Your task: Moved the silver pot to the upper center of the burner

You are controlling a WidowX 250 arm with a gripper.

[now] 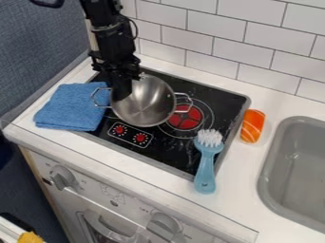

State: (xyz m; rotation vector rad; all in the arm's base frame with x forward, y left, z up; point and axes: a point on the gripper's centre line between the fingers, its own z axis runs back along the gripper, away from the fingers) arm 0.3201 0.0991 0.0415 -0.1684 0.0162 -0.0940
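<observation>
The gripper (120, 90) hangs at the left side of the silver pot (145, 105), its lower end overlapping the pot's left rim near the left handle. Whether it holds the rim cannot be made out. The pot sits over the left-middle part of the black burner (232, 102), with its open top facing up and a wire handle on each side. Its right handle reaches over the edge of the red heating ring (185, 117).
A folded blue cloth (70, 107) lies at the burner's left edge. A blue brush (206, 163) rests across the front right edge. An orange sushi piece (253, 126) lies to the right, before the grey sink (270, 171). A tiled wall (247, 42) stands behind.
</observation>
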